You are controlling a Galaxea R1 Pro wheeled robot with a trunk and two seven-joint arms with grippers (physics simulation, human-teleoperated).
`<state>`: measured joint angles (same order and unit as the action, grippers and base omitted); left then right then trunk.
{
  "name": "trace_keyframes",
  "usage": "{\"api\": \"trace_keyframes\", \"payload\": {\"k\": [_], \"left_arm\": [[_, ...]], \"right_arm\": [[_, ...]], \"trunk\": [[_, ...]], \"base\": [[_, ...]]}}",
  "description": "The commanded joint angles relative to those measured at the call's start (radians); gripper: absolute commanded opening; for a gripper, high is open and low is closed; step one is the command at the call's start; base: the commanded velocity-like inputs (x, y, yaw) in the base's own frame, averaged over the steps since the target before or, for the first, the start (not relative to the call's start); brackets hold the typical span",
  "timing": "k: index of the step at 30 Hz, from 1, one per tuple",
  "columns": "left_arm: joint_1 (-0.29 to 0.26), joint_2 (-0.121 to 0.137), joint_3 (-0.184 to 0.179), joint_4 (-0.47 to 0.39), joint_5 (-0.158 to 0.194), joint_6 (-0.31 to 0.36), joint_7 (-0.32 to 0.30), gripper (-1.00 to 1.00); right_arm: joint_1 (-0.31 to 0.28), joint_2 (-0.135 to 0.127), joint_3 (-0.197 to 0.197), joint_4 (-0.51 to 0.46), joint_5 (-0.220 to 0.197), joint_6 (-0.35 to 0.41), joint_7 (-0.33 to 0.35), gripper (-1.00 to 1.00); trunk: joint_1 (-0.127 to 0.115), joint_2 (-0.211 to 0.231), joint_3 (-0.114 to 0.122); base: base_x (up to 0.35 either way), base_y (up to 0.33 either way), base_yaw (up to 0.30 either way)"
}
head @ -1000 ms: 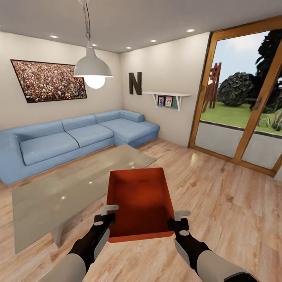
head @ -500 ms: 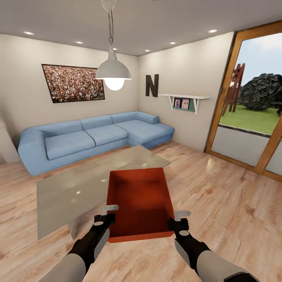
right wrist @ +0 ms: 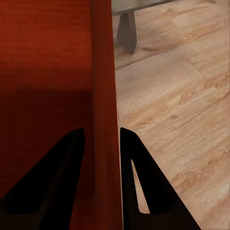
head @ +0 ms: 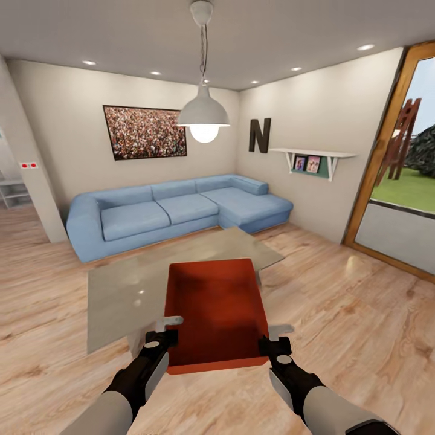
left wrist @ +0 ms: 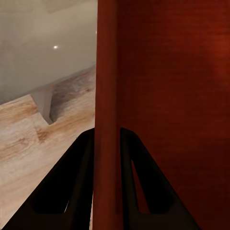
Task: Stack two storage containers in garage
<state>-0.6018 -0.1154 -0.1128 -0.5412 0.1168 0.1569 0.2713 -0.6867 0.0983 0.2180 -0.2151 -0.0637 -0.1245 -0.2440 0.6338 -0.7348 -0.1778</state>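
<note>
I hold one orange-red storage container (head: 214, 314), open-topped and empty, level in front of me above the wood-plank floor of the living room. My left gripper (head: 171, 329) is shut on its left wall near the close corner, and my right gripper (head: 273, 338) is shut on its right wall. In the left wrist view the black fingers (left wrist: 76, 182) pinch the container's red wall (left wrist: 108, 86). The right wrist view has the fingers (right wrist: 62, 177) clamped on the red wall (right wrist: 103, 86) the same way. The garage is out of view.
A glass coffee table (head: 139, 284) stands just ahead, to the left of the container, with a blue corner sofa (head: 175, 208) behind it. A pendant lamp (head: 204, 115) hangs above. Wood-framed glass doors (head: 393, 181) are at the right; a wall corner (head: 39, 193) and an opening are at the left.
The head view has swung to the left, so the sofa, table, lamp and doors have slid right in the picture. The container and both grippers keep the same place and grip.
</note>
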Motion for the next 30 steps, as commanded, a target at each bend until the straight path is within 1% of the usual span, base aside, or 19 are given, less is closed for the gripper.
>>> {"api": "trace_keyframes", "payload": {"k": [1, 14, 30], "left_arm": [[-0.001, -0.003, 0.004, -0.003, 0.09, 0.006, 0.009, -1.0], [-0.001, -0.003, 0.004, -0.003, 0.09, 0.006, 0.009, -1.0], [-0.001, -0.002, 0.004, -0.003, 0.09, 0.006, 0.009, -1.0]], "right_arm": [[-0.001, 0.006, -0.012, 0.0, -0.007, -0.005, 0.0, -1.0], [-0.001, 0.006, -0.012, 0.0, -0.006, -0.004, 0.0, -1.0], [-0.001, 0.006, -0.012, 0.0, -0.006, -0.004, 0.0, -1.0]], "trunk": [[0.0, -0.001, 0.0], [0.0, -0.001, 0.017], [0.0, -0.001, 0.033]], "base": [[0.0, 0.0, 0.213], [0.0, 0.0, 0.204], [0.0, 0.0, 0.261]]}}
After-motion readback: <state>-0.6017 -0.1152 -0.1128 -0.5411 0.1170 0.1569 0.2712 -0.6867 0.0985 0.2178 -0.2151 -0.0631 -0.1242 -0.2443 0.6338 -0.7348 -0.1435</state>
